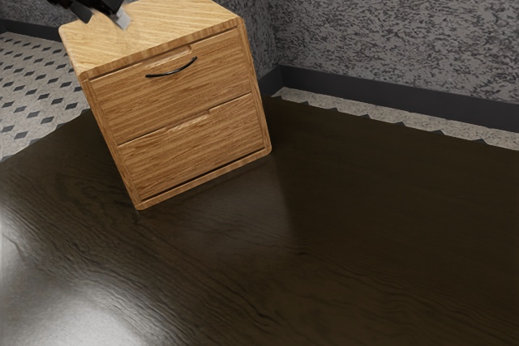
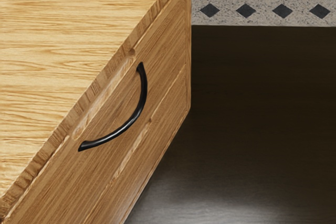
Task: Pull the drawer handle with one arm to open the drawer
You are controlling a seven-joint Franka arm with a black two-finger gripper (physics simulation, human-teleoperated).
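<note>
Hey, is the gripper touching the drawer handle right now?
Apart. In the exterior view the gripper hangs above the cabinet top, while the handle sits on the upper drawer front, bare wood between them.

Dark floor (image 1: 365, 241) lies open before the cabinet (image 1: 186, 135); its handle (image 1: 171, 70) stands unobstructed; the top (image 1: 162, 18) sits under my gripper (image 1: 120, 17).

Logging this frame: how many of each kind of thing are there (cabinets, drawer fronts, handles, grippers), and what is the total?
Light wooden cabinet: 1
Wooden drawer fronts, upper and lower: 2
Black curved handle, on the upper front: 1
Black two-finger gripper, over the cabinet's top: 1
Total: 5
</note>
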